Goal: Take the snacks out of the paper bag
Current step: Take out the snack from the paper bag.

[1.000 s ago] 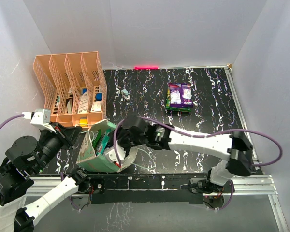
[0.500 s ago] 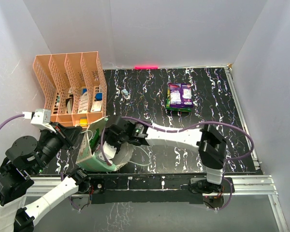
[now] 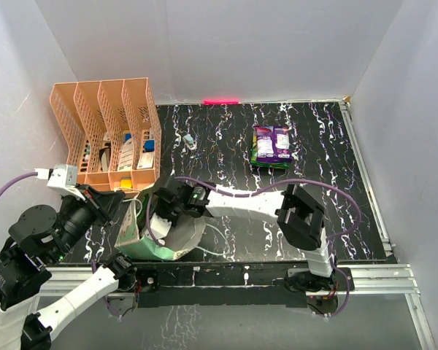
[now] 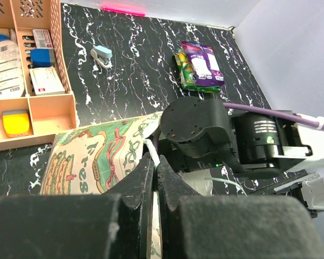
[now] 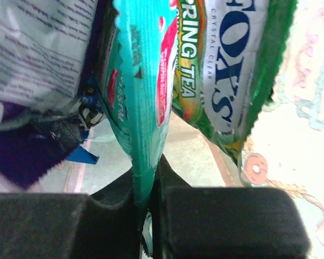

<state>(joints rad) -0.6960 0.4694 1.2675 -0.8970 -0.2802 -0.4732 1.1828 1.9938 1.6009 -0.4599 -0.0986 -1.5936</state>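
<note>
The paper bag (image 3: 152,235) lies on its side at the near left, mouth toward the right. My left gripper (image 4: 154,162) is shut on the bag's white string handle. My right gripper (image 5: 147,172) is deep inside the bag, shut on the edge of a teal snack packet (image 5: 143,97). Beside it inside the bag are a green-and-white packet (image 5: 227,70), a purple packet (image 5: 21,156) and a blue corner (image 5: 83,154). In the top view the right gripper's fingers are hidden in the bag's mouth. A purple packet lies on top of a green one (image 3: 271,144) on the table.
The orange file rack (image 3: 106,135) stands at the back left, just behind the bag. A small pale stapler-like item (image 3: 189,140) lies right of it. The right arm's elbow (image 3: 301,215) is folded over the table's near middle.
The right arm has reached leftward, its gripper going further into the bag's mouth, and its elbow has swung left. The left gripper and bag have stayed in place.
</note>
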